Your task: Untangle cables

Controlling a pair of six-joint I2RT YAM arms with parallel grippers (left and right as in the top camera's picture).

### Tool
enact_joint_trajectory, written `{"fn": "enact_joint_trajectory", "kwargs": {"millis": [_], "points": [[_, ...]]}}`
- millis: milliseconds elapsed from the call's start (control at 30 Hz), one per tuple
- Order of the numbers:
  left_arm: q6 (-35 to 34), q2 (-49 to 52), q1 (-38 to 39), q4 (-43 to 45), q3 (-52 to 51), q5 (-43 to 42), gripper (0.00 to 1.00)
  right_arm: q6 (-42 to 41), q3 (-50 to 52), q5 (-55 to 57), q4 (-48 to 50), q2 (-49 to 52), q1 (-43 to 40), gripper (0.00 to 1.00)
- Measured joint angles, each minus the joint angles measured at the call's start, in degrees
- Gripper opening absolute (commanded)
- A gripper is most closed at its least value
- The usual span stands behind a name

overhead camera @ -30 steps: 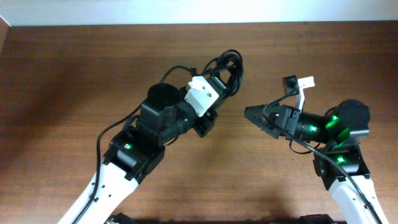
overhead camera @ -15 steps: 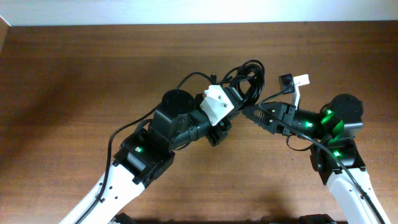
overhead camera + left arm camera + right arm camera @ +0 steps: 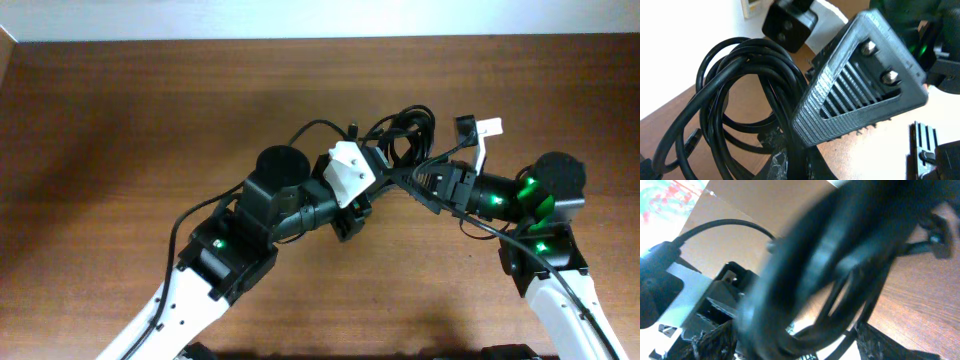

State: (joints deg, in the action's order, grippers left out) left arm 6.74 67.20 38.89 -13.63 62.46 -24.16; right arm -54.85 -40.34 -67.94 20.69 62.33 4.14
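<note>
The cables (image 3: 408, 134) are a loose bundle of thin black loops held above the table, right of centre. My left gripper (image 3: 384, 164) is shut on the lower part of the bundle; in the left wrist view the cords (image 3: 740, 100) run down between its fingers (image 3: 800, 165). My right gripper (image 3: 404, 182) comes in from the right and is open, its tips at the bundle. In the right wrist view blurred cords (image 3: 830, 255) fill the space between its spread fingers (image 3: 800, 340). One ribbed grey right finger (image 3: 860, 80) lies against the loops. The plug ends are hard to make out.
The brown wooden table (image 3: 120, 150) runs to a white wall at the back. A small black block with a white tab (image 3: 478, 129) sits just behind my right arm, also in the left wrist view (image 3: 790, 20). Both arms crowd the centre right.
My left arm has carried the bundle to the right. My right gripper has barely moved, and its fingers now sit around the loops instead of apart from them.
</note>
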Motion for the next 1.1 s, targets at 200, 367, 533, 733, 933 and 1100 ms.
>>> {"fn": "enact_joint_trajectory", "kwargs": {"millis": [200,367,533,733,933,1100], "points": [[-0.02,-2.03,0.11,-1.42,0.00,6.93,0.00,0.42,0.00,-0.90,-0.07,0.04,-0.96,0.74],[-0.17,-2.03,0.11,-1.53,0.00,10.32,0.00,0.63,0.00,-2.67,-0.90,0.04,-0.96,0.74],[-0.17,-2.05,0.11,-1.57,0.00,12.90,0.00,0.85,0.00,-3.15,-4.92,0.04,-0.96,0.74],[-0.20,-2.05,0.11,-1.57,0.00,16.13,0.00,0.85,0.00,-3.30,-5.68,0.04,-0.96,0.74],[-0.20,-2.05,0.11,-1.49,0.00,18.49,0.00,0.85,0.00,-3.26,-5.68,0.04,1.09,0.75],[-0.20,-2.05,0.11,-1.49,0.00,18.73,0.00,0.79,0.00,-2.82,-5.75,0.04,1.97,0.75]]}}
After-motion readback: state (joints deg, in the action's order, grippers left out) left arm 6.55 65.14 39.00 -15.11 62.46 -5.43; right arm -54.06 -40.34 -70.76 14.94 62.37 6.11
